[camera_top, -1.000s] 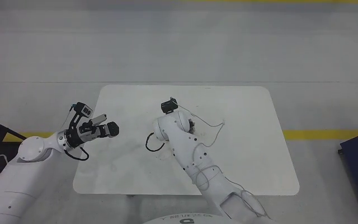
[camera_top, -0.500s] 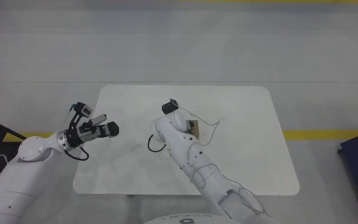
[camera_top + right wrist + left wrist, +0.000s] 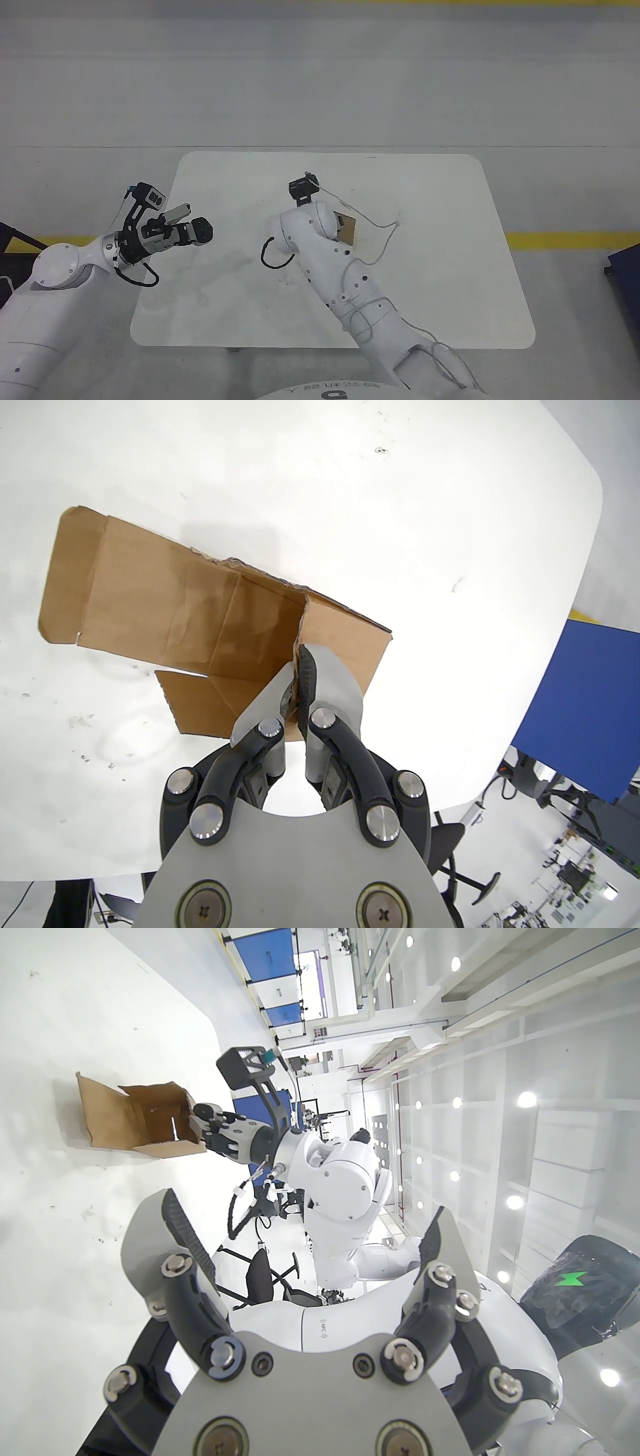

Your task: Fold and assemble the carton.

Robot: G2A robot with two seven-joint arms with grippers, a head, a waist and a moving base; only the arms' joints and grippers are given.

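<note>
Pinched tight between the pads of the right tool (image 3: 301, 665): the torn corner edge of one raised wall of the carton (image 3: 165, 610). Probably gripped there to hold the half-opened shell steady for folding. Just beyond the tool's tips, brown panels spreading away, with a long flap farthest out, low over the bench (image 3: 350, 475); touching it or not, unclear. Well apart from carton and right tool, hanging near the bench edge with jaws wide apart and nothing between them, the left tool (image 3: 302, 1205), seemingly in reserve for a second grip on a flap.
</note>
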